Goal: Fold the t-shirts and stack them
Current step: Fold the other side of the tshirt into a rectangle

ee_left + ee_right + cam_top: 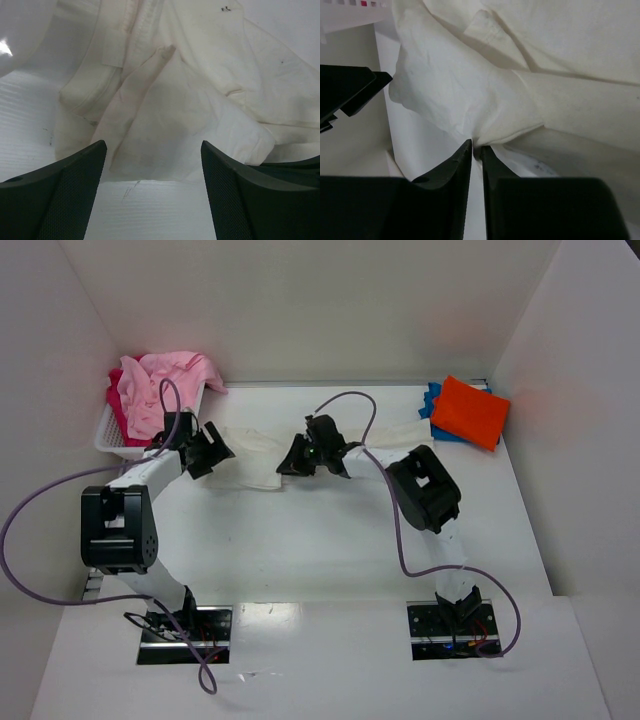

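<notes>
Top view. At the left gripper: fingers spread wide, nothing held, tips at the left end of the cream-white t-shirt. Stretched flat across the table from there, running rightward past the right gripper. Near the left one but apart from it, set low on the same cloth; too small from up here to read how far open. Just behind and to the left of the left gripper: a white slotted basket, heaped with the light pink t-shirt over the red-magenta t-shirt. Well off to the right of the right gripper, in the far corner: the orange t-shirt lying on the blue t-shirt.

Left wrist view. At the left gripper: both fingers wide apart, empty, the cream-white t-shirt between the tips. Straight ahead, just beyond them: a crumpled, folded-over edge of the cream-white t-shirt.

Right wrist view. At the right gripper: tips drawn almost together, pinching a bunched fold of the cream-white t-shirt. Cloth gathered into creases at the pinch, spreading ahead and to the right. Off to the left, apart: the black left gripper.
</notes>
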### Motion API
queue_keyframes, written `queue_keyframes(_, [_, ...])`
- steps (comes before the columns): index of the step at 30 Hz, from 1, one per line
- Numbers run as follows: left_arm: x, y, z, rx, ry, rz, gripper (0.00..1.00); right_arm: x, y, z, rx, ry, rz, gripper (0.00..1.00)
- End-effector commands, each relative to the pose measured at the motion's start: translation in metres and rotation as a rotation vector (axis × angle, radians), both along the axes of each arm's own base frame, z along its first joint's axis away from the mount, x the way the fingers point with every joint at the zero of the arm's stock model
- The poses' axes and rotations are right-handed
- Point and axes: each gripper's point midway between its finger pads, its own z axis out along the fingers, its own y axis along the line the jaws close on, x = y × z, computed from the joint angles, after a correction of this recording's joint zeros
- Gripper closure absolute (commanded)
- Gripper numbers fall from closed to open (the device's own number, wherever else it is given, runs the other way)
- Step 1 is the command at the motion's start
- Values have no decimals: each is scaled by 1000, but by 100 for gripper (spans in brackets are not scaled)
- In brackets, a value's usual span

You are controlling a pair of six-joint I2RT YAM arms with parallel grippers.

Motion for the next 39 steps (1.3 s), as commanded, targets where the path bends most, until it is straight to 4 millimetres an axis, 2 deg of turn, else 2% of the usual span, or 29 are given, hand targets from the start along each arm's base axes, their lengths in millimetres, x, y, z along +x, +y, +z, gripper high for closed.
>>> queue_keyframes(1, [3, 3, -4, -23, -5, 15, 16, 7, 19, 20, 63, -53, 12, 86])
queue_keyframes(4, [3, 2, -5, -24, -5, 4, 15, 12, 20, 21, 55, -57, -3, 90])
queue_keyframes(10, [4, -9, -8, -66, -8, -57, 17, 27, 27, 48, 62, -118, -8, 89])
queue_keyframes(15, [4, -9, -4, -62, -21, -75, 20, 34, 23, 51, 60, -130, -23, 89])
queue_keyframes(23, [5, -11, -4, -81, -22, -87, 21, 57, 20, 84, 86, -198, -58, 89])
queue_keyframes(28, [2, -14, -11, -100, 4, -99, 21, 67, 14, 89, 87, -203, -75, 89])
queue_keyframes(33, [7, -20, -12, -128, 0, -123, 21, 77, 5, 91, 92, -213, -95, 88])
queue_keyframes(35, [7, -16, -15, -129, 9, -113, 17, 81, 8, 96, 99, -224, -95, 87])
queue_keyframes(39, [8, -14, -12, -121, 0, -108, 14, 90, 6, 84, 84, -219, -99, 84])
